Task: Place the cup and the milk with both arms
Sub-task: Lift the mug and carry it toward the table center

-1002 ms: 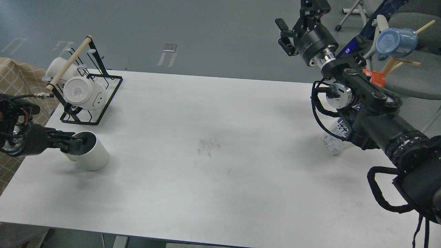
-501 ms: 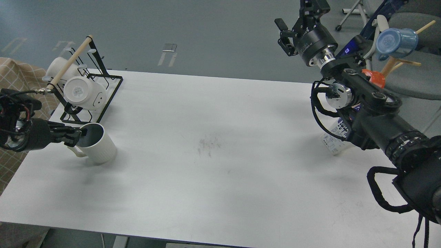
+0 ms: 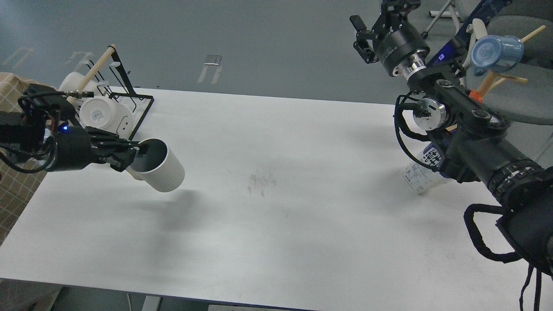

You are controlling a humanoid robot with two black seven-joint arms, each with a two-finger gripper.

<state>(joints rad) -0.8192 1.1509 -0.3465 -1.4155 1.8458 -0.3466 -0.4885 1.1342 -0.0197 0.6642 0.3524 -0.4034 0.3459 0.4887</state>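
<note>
A white ribbed cup [image 3: 166, 173] with a dark inside hangs tilted above the left part of the white table [image 3: 276, 242], casting a shadow below it. My left gripper [image 3: 133, 154] is shut on the cup's rim by the handle side. A milk carton [image 3: 418, 176] with blue print stands tilted at the table's right edge, mostly hidden behind my right arm. My right gripper [image 3: 376, 26] is open and empty, raised high beyond the table's far right edge, well above the carton.
A black wire rack [image 3: 137, 115] with white mugs [image 3: 101, 113] and a wooden rod stands at the table's far left corner. A blue cup [image 3: 497, 54] hangs on a wooden peg at the far right, by a grey chair. A beige checked cloth lies off the left edge.
My left gripper has lifted the white cup off the table and carried it right, towards the middle. My right gripper has shifted slightly right and up.
</note>
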